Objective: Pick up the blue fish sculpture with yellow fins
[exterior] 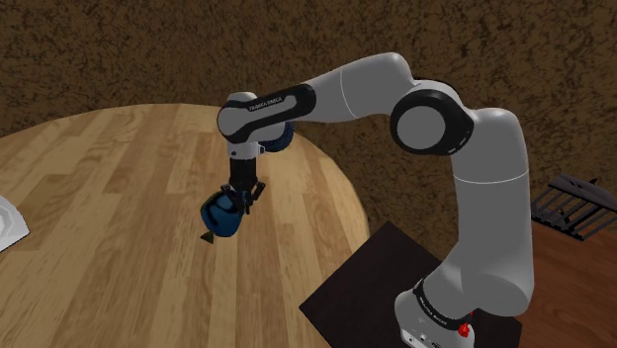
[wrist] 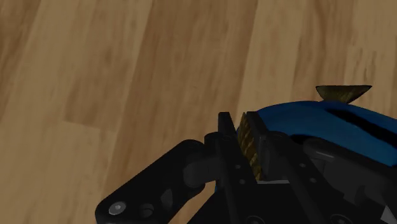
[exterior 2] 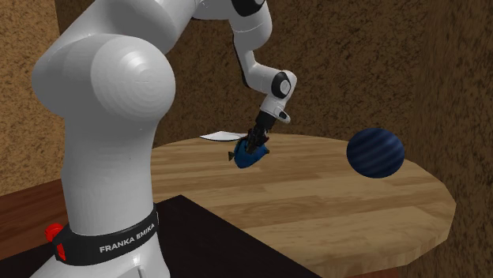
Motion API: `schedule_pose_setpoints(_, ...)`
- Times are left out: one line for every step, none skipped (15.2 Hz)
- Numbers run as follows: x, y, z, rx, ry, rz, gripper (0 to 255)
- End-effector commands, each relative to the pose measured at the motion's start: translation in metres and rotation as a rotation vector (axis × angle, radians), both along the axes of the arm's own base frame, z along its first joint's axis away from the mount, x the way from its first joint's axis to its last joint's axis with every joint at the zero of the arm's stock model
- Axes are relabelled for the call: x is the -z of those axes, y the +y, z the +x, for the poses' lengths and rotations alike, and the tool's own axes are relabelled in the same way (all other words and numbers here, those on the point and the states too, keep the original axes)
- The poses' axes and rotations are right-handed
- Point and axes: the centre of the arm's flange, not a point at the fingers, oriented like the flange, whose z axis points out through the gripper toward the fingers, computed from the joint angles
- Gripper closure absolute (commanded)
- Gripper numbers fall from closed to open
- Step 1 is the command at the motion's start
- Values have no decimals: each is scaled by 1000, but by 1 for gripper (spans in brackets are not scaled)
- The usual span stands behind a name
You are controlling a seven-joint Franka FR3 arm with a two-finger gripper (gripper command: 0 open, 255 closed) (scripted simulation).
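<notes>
Gripper (wrist: pixel 240 130) close up in the wrist view: two black fingers drawn nearly together, clamped on a ribbed yellow-brown fin (wrist: pixel 249 147) that stands up between them. Blue fish (wrist: pixel 331 119) runs off to one side of the fingers, glossy blue body with a dark stripe along it, and a second small yellowish fin (wrist: pixel 343 93) sticking out past its far edge. Wood-plank bench (wrist: pixel 95 76) lies beyond. Shoulder view: gripper (exterior: pixel 241 198) points straight down over the round bench (exterior: pixel 109 247), with the fish (exterior: pixel 221 217) hanging at its tip toward that view's left, dark tail lowest. Cannot tell whether the fish touches the planks or sits just above them. Second exterior view: gripper (exterior 2: pixel 257 140) and fish (exterior 2: pixel 251 155) near the bench's (exterior 2: pixel 316 197) far side. Dark blue striped ball (exterior 2: pixel 375 153) sits well apart toward that view's right. Flat white object (exterior 2: pixel 218 136) lies well behind the fish, by the far rim. Arm's black stand (exterior: pixel 368 289) butts against the bench edge. Rough brown wall (exterior: pixel 148 49) behind.
</notes>
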Motion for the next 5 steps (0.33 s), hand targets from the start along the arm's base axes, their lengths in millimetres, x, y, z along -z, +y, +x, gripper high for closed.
schedule_pose_setpoints(-12,-1,0,0,0,0,255)
schedule_pose_setpoints(-17,-1,0,0,0,0,255)
schedule_pose_setpoints(-23,-1,0,0,0,0,255)
schedule_pose_setpoints(-23,-1,0,0,0,0,255)
schedule_pose_setpoints(-23,-1,0,0,0,0,255)
